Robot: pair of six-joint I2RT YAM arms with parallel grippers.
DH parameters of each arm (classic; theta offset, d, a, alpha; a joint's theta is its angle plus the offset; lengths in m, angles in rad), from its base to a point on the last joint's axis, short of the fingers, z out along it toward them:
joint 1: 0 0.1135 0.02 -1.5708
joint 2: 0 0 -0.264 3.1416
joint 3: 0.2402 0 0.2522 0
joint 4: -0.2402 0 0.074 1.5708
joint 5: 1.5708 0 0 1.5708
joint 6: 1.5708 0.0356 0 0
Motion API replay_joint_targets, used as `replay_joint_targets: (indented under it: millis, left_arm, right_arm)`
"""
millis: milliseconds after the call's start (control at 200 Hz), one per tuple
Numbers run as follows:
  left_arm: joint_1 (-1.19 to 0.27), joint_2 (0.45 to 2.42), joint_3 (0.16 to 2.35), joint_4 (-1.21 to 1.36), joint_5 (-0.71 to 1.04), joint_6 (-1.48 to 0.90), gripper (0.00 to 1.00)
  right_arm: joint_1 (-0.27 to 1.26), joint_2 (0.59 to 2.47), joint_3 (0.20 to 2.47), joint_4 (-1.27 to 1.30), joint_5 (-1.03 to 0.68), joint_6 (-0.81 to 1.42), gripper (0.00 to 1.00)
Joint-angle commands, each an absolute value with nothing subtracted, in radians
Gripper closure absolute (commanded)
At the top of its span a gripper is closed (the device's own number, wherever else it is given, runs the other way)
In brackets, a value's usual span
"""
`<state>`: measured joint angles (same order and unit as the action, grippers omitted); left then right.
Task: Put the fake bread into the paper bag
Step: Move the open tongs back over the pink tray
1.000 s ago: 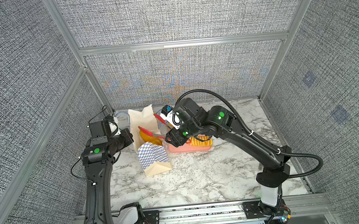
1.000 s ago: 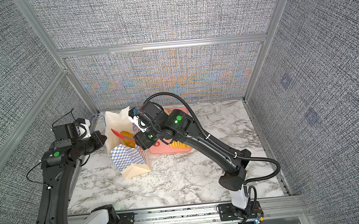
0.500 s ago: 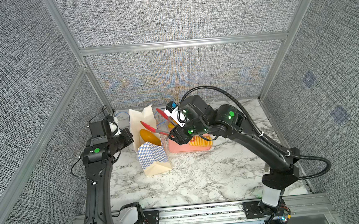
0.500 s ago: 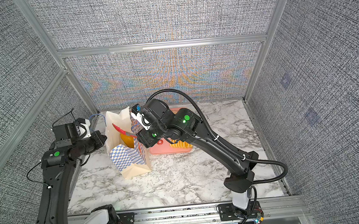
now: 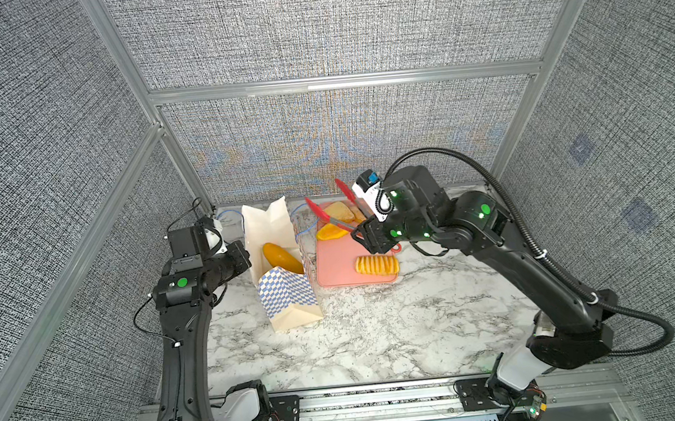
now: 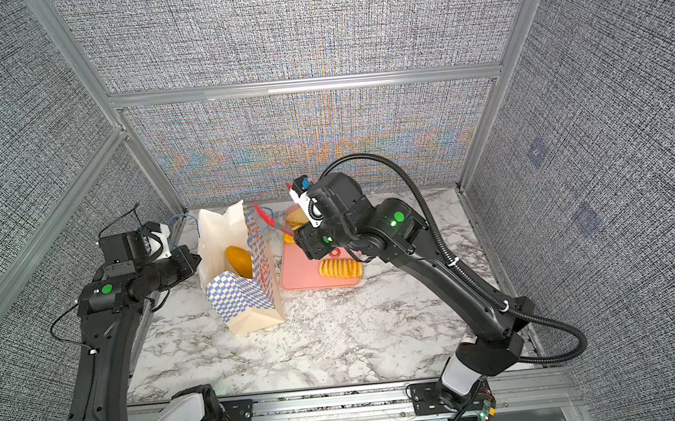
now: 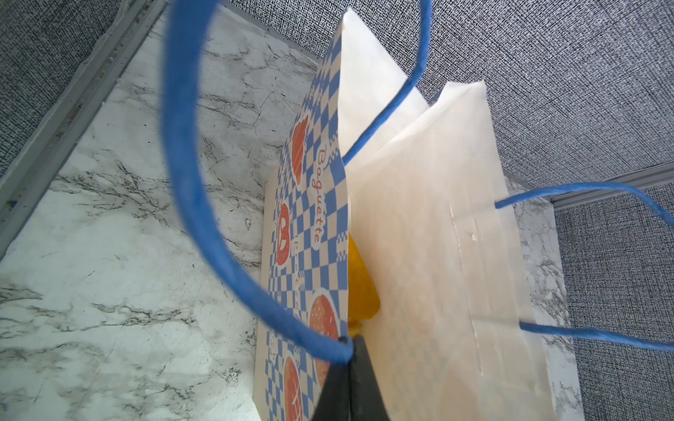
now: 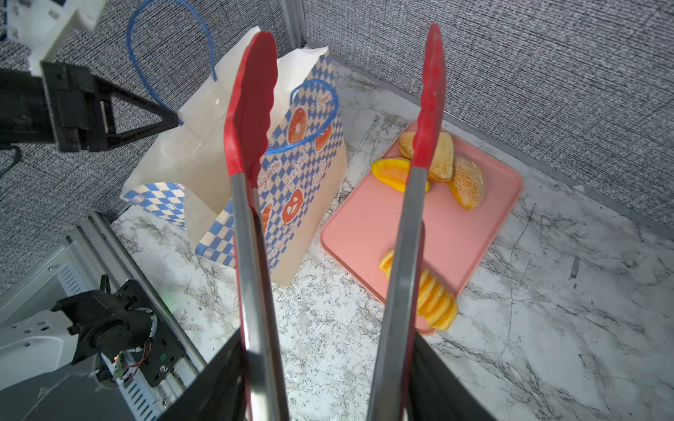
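The paper bag (image 5: 289, 303) (image 6: 248, 302) stands open on the marble, left of the pink tray (image 5: 336, 261). A long orange loaf (image 5: 281, 258) (image 6: 239, 261) (image 7: 359, 284) lies inside it. My left gripper (image 5: 244, 256) (image 7: 348, 350) is shut on the bag's rim where a blue cord handle joins. My right gripper (image 5: 365, 238) (image 8: 328, 371) is shut on the red tongs (image 5: 328, 214) (image 8: 251, 120), which are spread and empty above the tray's far end. On the tray lie a ridged roll (image 5: 376, 265) (image 8: 436, 302), an orange piece (image 8: 395, 173) and two tan buns (image 8: 443, 156).
The tray (image 8: 364, 226) sits against the bag's right side near the back wall. Fabric walls with aluminium posts close in the back and both sides. A metal rail (image 5: 378, 404) with the arm bases runs along the front edge.
The right arm has pulled the tongs out of the bag's mouth and back to the right, over the tray. The loaf stays in the bag. The left arm has not moved.
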<state>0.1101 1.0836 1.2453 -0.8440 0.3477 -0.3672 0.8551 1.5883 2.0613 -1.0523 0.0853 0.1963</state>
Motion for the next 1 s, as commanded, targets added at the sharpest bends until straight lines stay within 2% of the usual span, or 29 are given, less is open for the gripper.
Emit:
replay_joint_targets:
  millis: [0, 370, 700, 995]
  left_arm:
    - [0.111, 1.08, 1.25, -0.838, 0.358, -0.359, 1.0]
    - [0.111, 1.086, 1.251, -0.838, 0.357, -0.361, 1.0]
    - [0.112, 1.083, 1.245, -0.838, 0.357, -0.359, 1.0]
    - [0.11, 1.081, 1.24, -0.836, 0.359, -0.36, 1.0]
  right_arm:
    - [0.785, 1.548, 1.997, -0.958, -0.016, 0.252, 0.37]
    - [0.511, 1.52, 1.718, -0.748, -0.353, 0.439, 0.4]
    - [0.412, 1.615, 1.592, -0.557, -0.497, 0.585, 0.42]
    - [0.383, 1.735, 1.553, -0.43, -0.532, 0.688, 0.43]
